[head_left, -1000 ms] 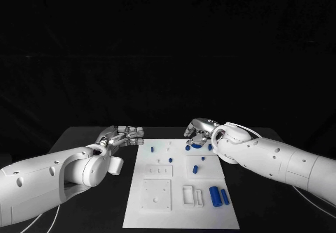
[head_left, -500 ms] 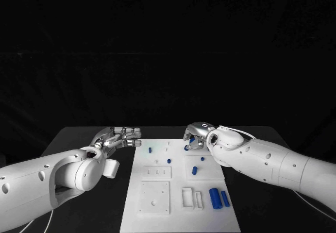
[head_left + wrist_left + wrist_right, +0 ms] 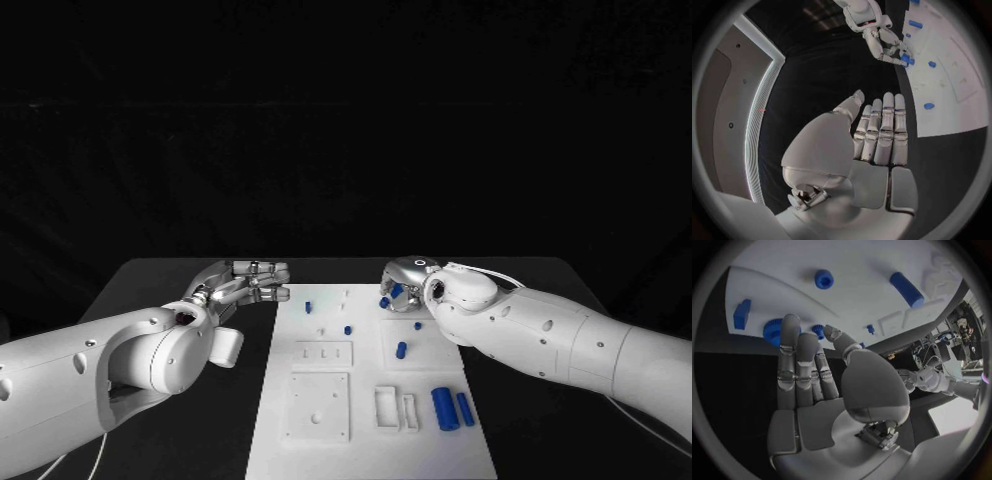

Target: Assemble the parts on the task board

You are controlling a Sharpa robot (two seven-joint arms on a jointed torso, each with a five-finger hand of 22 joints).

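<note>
Both silver hands hold nothing: right hand (image 3: 402, 283), fingers spread, hovers over small blue plastic parts (image 3: 387, 301) for picking; left hand (image 3: 245, 283), fingers together, waits beside white task board (image 3: 320, 440).

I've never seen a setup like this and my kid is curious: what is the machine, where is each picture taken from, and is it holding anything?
It is a robot with two white arms ending in silver hands, at a black table. One picture looks down from its head; the two round ones come from cameras at its wrists, behind each hand. On the table lies a white board with small blue parts on it. The left hand hovers beside the board, fingers straight, holding nothing. The right hand reaches over the board's far end, fingertips right at a blue part; whether it grips it, I cannot tell.
</note>
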